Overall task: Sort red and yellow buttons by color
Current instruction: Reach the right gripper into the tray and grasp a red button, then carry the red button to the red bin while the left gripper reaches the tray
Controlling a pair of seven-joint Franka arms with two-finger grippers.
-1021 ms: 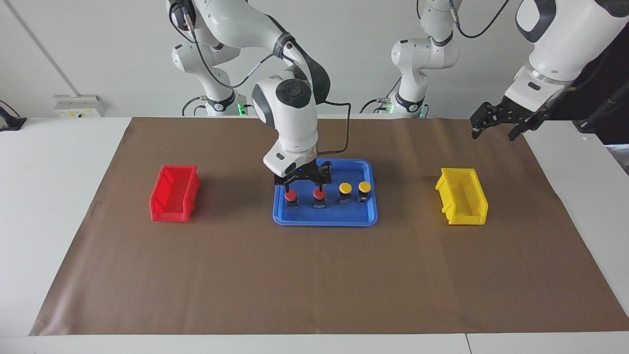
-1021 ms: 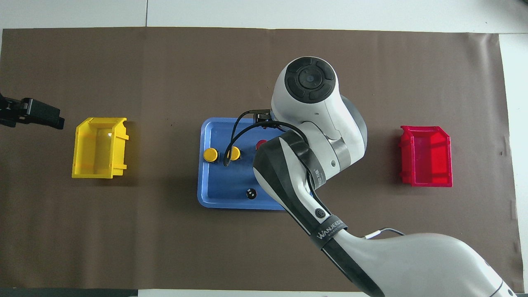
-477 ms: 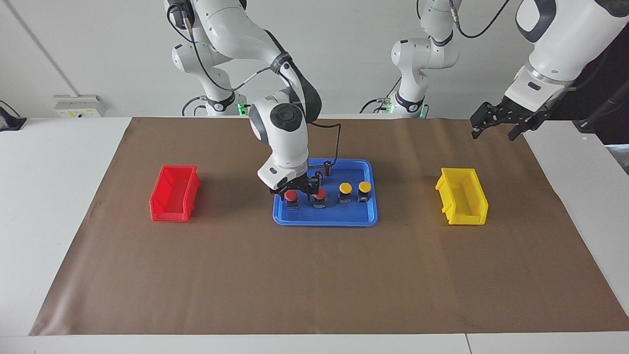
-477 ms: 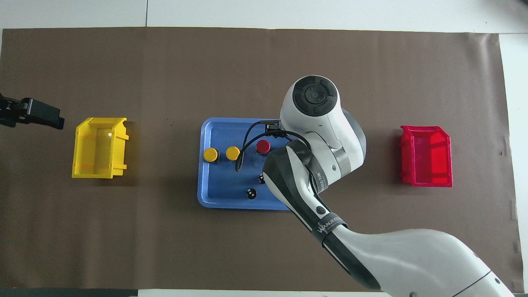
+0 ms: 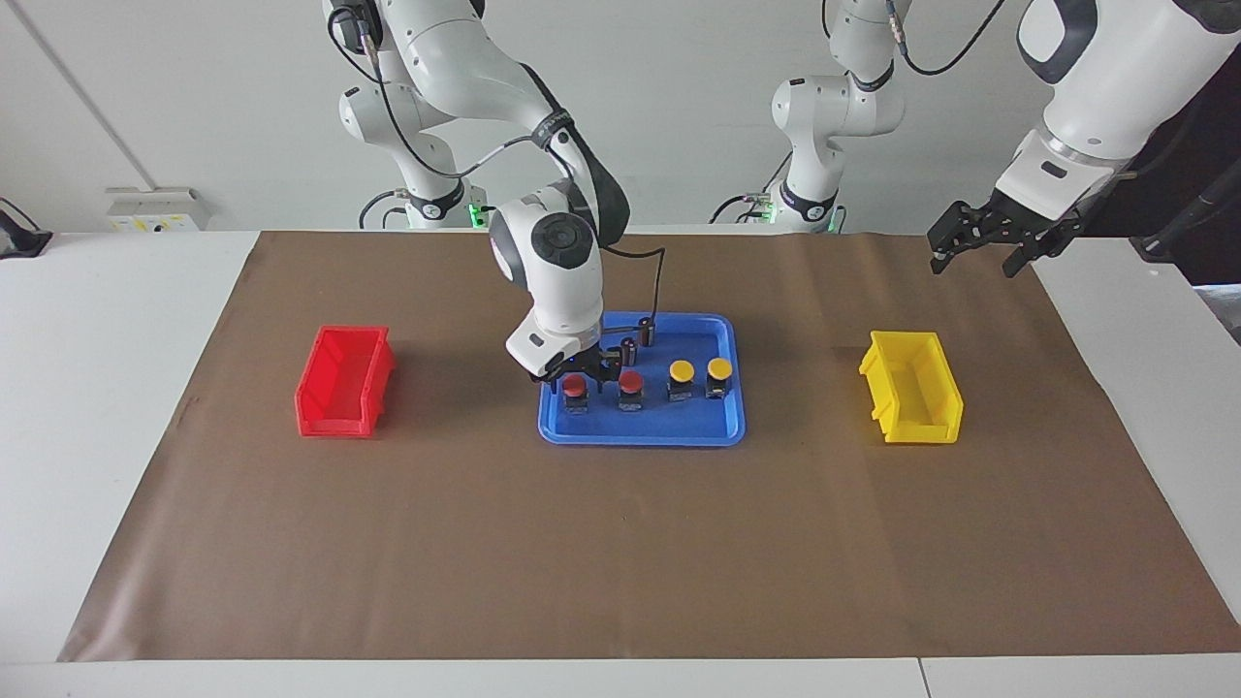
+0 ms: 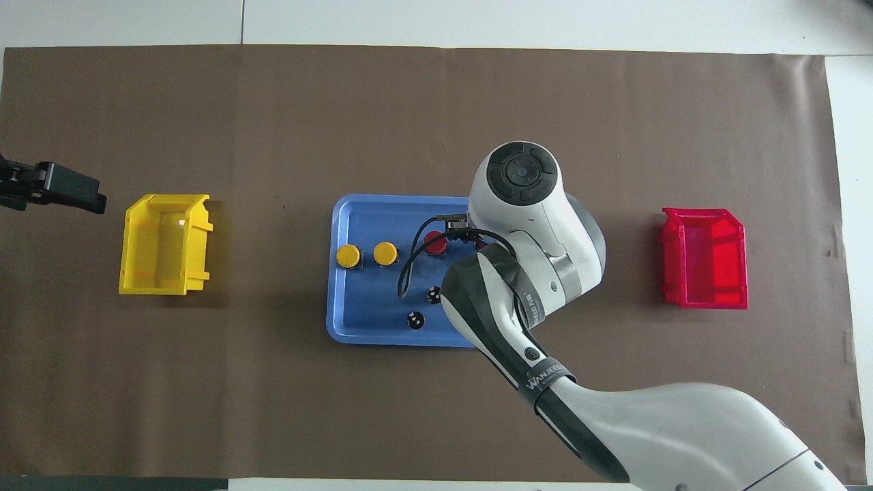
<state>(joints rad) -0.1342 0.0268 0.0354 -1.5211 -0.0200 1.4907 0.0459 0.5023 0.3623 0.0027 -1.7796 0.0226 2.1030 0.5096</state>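
Note:
Four buttons stand in a row in the blue tray (image 5: 640,438): two red buttons (image 5: 575,386) (image 5: 631,383) and two yellow buttons (image 5: 682,371) (image 5: 719,368). My right gripper (image 5: 577,381) is open and low over the red button at the right arm's end of the row, one finger on each side of its cap. In the overhead view the right arm hides that button; the other red button (image 6: 434,242) and both yellow buttons (image 6: 385,253) (image 6: 348,256) show. My left gripper (image 5: 972,262) waits open in the air, over the yellow bin's end of the table.
A red bin (image 5: 344,380) stands at the right arm's end of the brown mat, a yellow bin (image 5: 911,399) at the left arm's end. Two dark capless cylinders (image 5: 629,351) (image 5: 647,332) stand in the tray, nearer to the robots than the buttons.
My right gripper has shifted toward the right arm's end of the tray and come down, from above both red buttons to around the end one. The left arm has not moved.

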